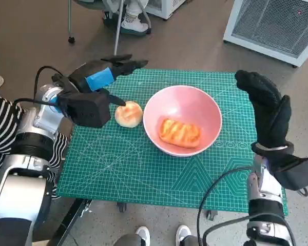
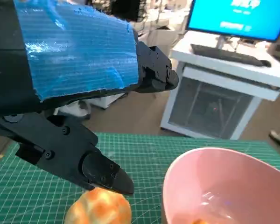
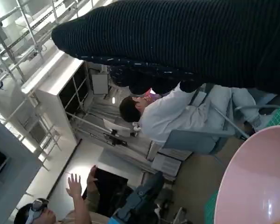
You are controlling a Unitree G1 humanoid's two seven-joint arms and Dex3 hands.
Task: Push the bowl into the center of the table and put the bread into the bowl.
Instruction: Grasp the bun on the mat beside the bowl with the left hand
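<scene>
A pink bowl [image 1: 182, 120] stands on the green mat, a little right of the middle, with a glazed bread [image 1: 179, 132] lying inside it. A round bread roll [image 1: 129, 114] sits on the mat just left of the bowl. My left hand [image 1: 105, 77] hovers over the mat's far left part with its fingers stretched out, holding nothing. Its lower fingertip [image 2: 107, 177] is right above the roll [image 2: 99, 207], beside the bowl [image 2: 224, 182]. My right hand [image 1: 267, 105] stands raised and open to the right of the bowl. The glove [image 3: 177, 42] and the bowl's rim [image 3: 256, 177] show in the right wrist view.
The green cutting mat [image 1: 118, 169] covers the table. A white vented unit [image 1: 277, 23] stands on the floor at the far right. A chair and a person's feet [image 1: 128, 20] are beyond the table; shoes [image 1: 161, 236] are at the near edge. A seated person [image 3: 177, 116] shows in the right wrist view.
</scene>
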